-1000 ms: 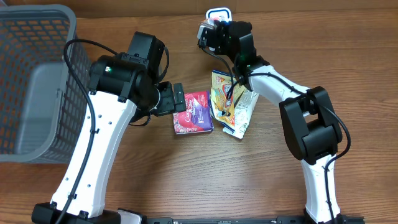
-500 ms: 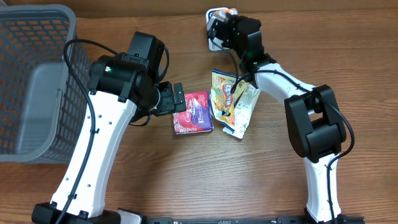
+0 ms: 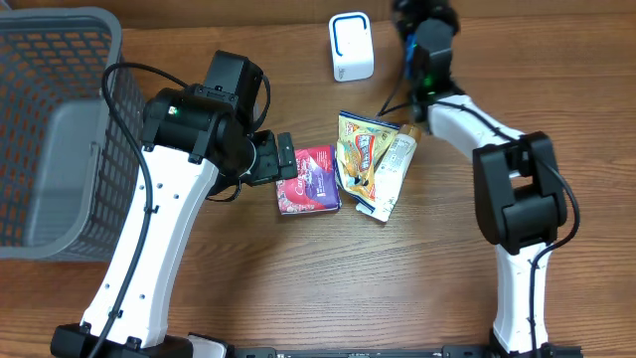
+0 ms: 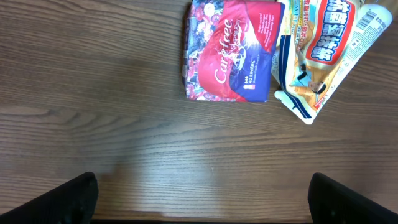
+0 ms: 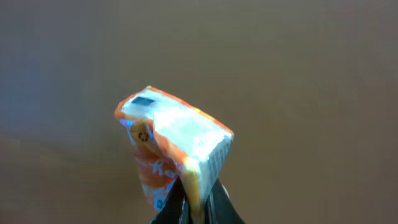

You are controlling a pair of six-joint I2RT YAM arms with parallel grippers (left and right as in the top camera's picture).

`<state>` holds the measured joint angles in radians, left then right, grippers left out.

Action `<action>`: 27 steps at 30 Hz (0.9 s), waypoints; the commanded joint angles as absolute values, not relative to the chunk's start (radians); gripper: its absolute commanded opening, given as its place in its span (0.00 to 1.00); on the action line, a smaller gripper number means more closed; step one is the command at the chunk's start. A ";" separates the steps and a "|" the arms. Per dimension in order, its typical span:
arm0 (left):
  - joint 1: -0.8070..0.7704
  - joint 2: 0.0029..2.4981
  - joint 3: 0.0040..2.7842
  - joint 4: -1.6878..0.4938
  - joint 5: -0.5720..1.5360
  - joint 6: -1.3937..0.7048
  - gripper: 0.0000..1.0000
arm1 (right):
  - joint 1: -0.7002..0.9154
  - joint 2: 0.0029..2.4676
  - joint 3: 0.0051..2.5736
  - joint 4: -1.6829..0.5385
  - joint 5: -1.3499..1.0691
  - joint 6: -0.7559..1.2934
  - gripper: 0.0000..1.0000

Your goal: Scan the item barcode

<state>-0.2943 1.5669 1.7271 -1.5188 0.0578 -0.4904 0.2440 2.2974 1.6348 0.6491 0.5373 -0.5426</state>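
Nearest the arm bases, the worktop [image 3: 328, 288] is bare wood from 4 to 8 o'clock in the overhead view, and this is the widest open room.

Further in, the left hand [image 4: 202, 200] hangs over the worktop, released. Its dark fingertips sit at the two lower corners of its own camera view, with only wood between them. That view also shows a red packet [image 4: 230, 53] lying flat ahead at 12 o'clock, well apart from the fingertips. Overhead, the hand and packet look almost joined.

A yellow pouch [image 4: 320, 46] lies against the red packet's right edge, and a white tube [image 4: 368, 23] lies against the pouch at 1 o'clock.

A grey mesh basket [image 3: 50, 129] fills the overhead edge from 9 to 10 o'clock, just beside the left arm, so room there is tight.

At the far edge the white scanner [image 3: 351, 45] stands at 12 o'clock. The right arm reaches up beside it to 1 o'clock, its end cut by the frame.

Only the right wrist view shows the right hand [image 5: 196, 208]. It is clenched on a small orange-and-white packet [image 5: 171, 146], pinching its lower end so that it is held tilted. The background there is a brown blur, so I cannot tell how high the packet is above the worktop.
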 commanded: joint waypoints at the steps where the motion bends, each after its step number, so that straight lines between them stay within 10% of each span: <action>1: -0.293 1.556 1.741 -1.517 0.048 -0.475 1.00 | 0.151 2.256 1.644 0.576 0.803 -0.329 0.04; 13: -0.293 1.556 1.741 -1.517 0.048 -0.475 1.00 | -0.307 2.152 1.644 -0.301 0.531 0.315 0.04; 27: -0.293 1.556 1.741 -1.517 0.048 -0.475 1.00 | -0.742 2.152 1.644 -0.527 0.223 0.476 0.04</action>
